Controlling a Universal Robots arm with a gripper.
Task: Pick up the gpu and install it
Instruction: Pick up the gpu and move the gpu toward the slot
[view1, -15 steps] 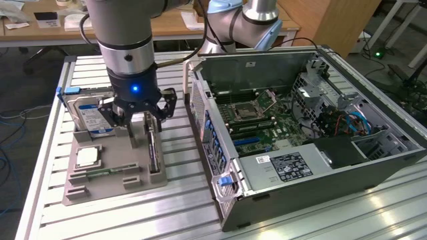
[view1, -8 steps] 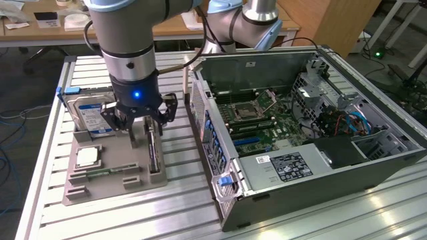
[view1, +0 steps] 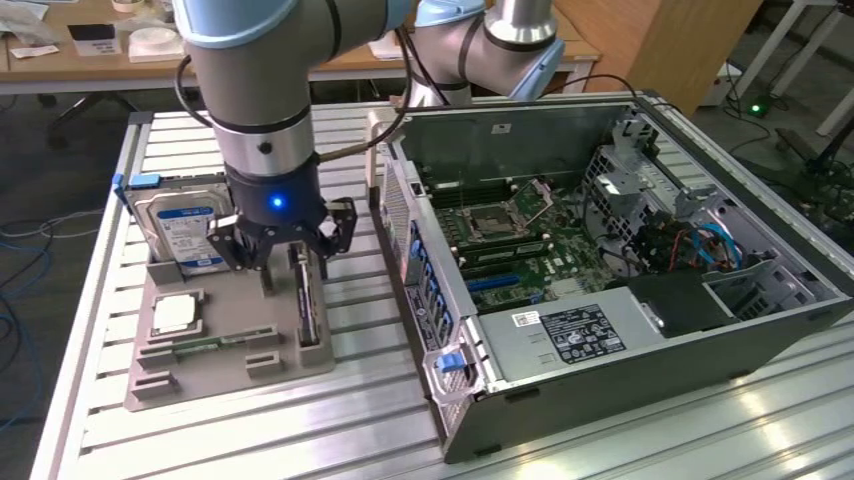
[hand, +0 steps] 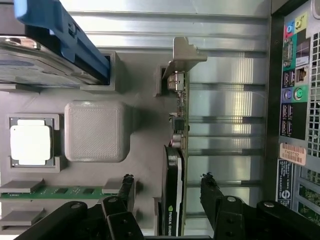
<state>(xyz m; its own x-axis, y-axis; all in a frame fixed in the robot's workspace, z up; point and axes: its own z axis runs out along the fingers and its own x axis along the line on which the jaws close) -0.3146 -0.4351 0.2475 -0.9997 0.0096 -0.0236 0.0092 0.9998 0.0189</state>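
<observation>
now one gpu (hand: 174, 200) between two spread fingers (hand: 211, 195) — neither touching.

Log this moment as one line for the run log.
gripper: open, straddling gpu, no contact | gpu: on edge in gray holder | computer case: side open, gpu not installed

The tray (view1: 214, 375) lies on the table (view1: 347, 425) at the exterior view's left of the computer case (view1: 601, 330), with the hard drive (view1: 180, 232) at its far end and the gpu (view1: 306, 300) along its right side.
</observation>
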